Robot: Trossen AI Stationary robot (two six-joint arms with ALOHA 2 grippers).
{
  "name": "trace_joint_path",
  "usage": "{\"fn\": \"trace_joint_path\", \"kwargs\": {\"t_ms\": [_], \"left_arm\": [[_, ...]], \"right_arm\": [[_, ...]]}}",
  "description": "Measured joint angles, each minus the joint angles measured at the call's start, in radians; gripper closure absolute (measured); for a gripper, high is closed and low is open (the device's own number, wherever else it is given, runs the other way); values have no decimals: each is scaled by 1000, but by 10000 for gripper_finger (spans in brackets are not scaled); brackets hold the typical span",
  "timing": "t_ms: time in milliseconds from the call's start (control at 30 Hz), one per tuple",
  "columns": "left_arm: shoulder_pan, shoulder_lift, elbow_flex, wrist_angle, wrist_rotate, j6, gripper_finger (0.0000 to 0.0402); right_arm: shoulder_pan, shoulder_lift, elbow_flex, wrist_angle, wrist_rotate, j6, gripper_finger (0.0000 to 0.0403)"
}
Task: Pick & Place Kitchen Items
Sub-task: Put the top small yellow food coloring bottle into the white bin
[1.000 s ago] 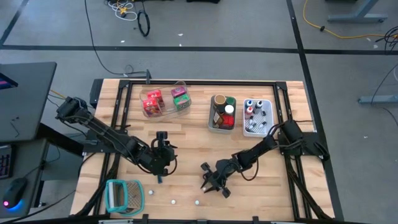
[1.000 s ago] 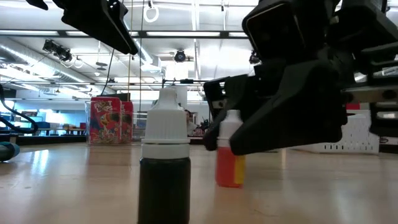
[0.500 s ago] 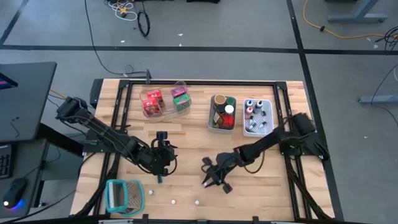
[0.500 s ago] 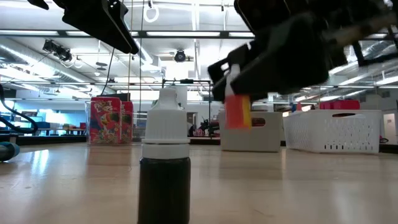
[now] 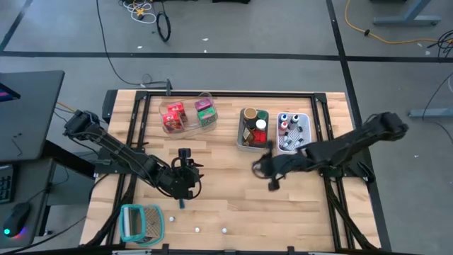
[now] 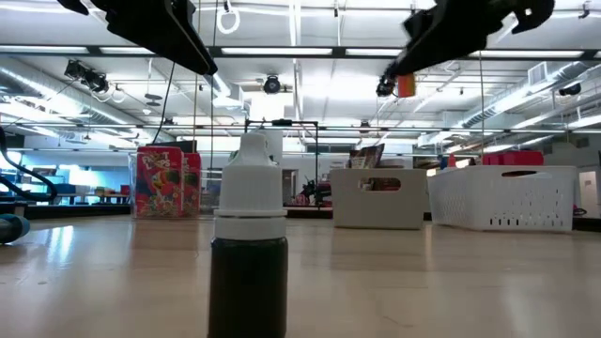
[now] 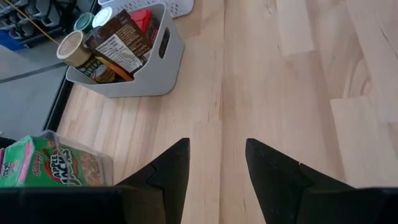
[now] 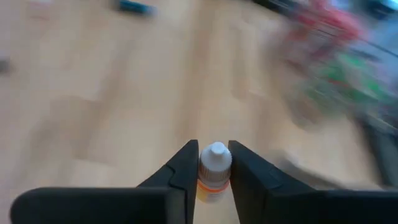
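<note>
Holding a small orange bottle (image 8: 214, 174) with a white cap, the right hand (image 5: 272, 172) is up in the air over the middle of the counter (image 5: 212, 149), just in front of the grey bin (image 5: 253, 145). Its two fingers (image 8: 180, 171) pinch the bottle from both sides, and the bottle does not touch the wood. In the low view the bottle (image 6: 405, 85) shows high above the counter.

The left hand (image 5: 184, 190) waits about midway between the far and front edges of the counter, toward the left side. Its fingers (image 7: 171, 171) are spread apart with nothing between them.

A dark bottle (image 6: 249, 249) with a white cap stands upright on the counter near the front edge. Red and green packets (image 5: 187, 113) sit in the clear bin (image 5: 168, 122) by the far edge. Small capped bottles (image 5: 287, 124) stand in the white bin (image 5: 303, 134), next to the grey bin. Small white-capped bottles stand along the front edge.
</note>
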Motion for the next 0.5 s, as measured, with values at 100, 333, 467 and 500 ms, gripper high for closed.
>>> {"fn": "trace_joint_path", "kwargs": {"t_ms": [100,333,467,500], "left_arm": [[0,0,0,0,0,0,236],[0,0,0,1,8,-12,236],[0,0,0,2,8,-14,236],[0,0,0,1,8,-14,236]], "right_arm": [[-3,-107,-1,-173,181,93,327],[-42,-354,-194,-404,496,486,328],[-69,-467,-374,-406,634,698,323],[-75,-486,-413,-406,640,737,323]]}}
